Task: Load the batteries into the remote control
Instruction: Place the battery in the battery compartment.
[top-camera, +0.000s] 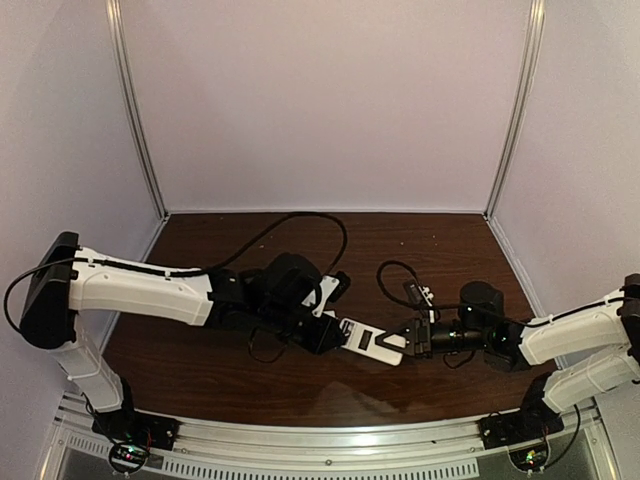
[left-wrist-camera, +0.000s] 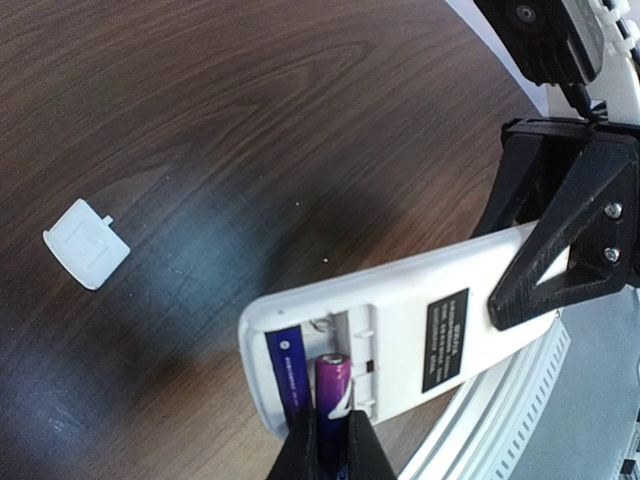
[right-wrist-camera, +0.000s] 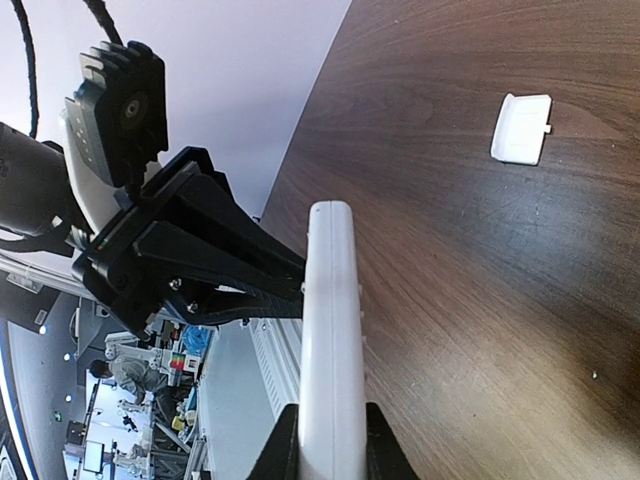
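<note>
The small white rectangular plastic remote control (left-wrist-camera: 400, 330) is held above the dark brown wood-grain desk (left-wrist-camera: 250, 120). Its plain back faces the left wrist camera and its battery recess is open. The right claw (right-wrist-camera: 331, 445) is pressed together on the end of the handset away from the recess, bracing it.

The left claw (left-wrist-camera: 333, 445) pinches a thin purple cylindrical battery (left-wrist-camera: 335, 380). The tip of this battery sits in the empty bay, just beside a blue-purple battery (left-wrist-camera: 285, 370) that already lies in the neighbouring bay. The thin white plastic cover piece (left-wrist-camera: 88, 243) lies on the desk, well apart from the handset.

The step in hand looks like seating this last cell. To do it well:
- The right claw should hold the handset rigid, so that the push does not swing it.
- The left claw should keep the cell parallel to the bay walls and drive its leading end against what looks like a wire contact at the bay's head. Then it should press the trailing end down until the cell lies as low as its neighbour.
- The fingers straddle the cell close to the recess rim, so they may foul the wall. Sliding the grip back a little should help.
- The cell could spring out, so the claw should let go only once the cell lies flat.
- Which end of the cell leads cannot be told.
</note>
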